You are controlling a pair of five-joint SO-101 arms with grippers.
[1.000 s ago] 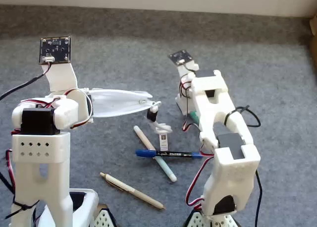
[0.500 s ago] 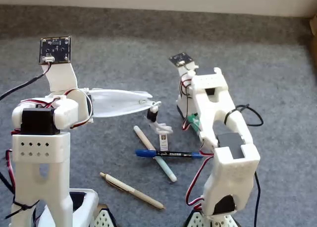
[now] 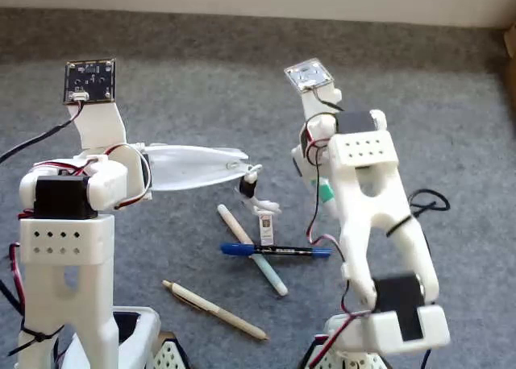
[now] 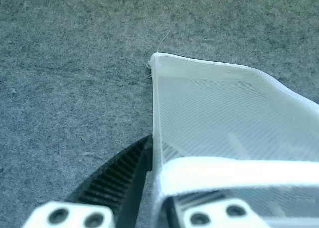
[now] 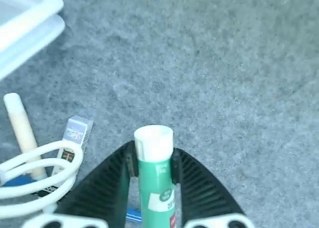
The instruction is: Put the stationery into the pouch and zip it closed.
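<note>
My left gripper [image 4: 155, 180] is shut on the edge of the translucent white mesh pouch [image 4: 224, 118], holding it off the carpet; from above the pouch [image 3: 193, 166] juts rightward from that arm. In my right gripper [image 5: 153, 161], which is shut, stands a green glue stick [image 5: 154, 178] with a white cap; a bit of the glue stick [image 3: 325, 193] peeks out under the raised right arm. Lying on the carpet are a cream and pale teal pen [image 3: 234, 222], a blue marker [image 3: 274, 250], a beige pen [image 3: 214, 308] and a small white box [image 3: 264, 226].
A black-and-white clip [image 3: 248, 185] lies just off the pouch's tip. A white cable loop [image 5: 40, 173] hangs near the right gripper. Grey carpet [image 3: 201, 87] stretches open behind both arms. The arm bases stand at the near edge.
The right arm has lifted and swung back with the glue stick in its gripper. The left arm and the pouch have stayed put.
</note>
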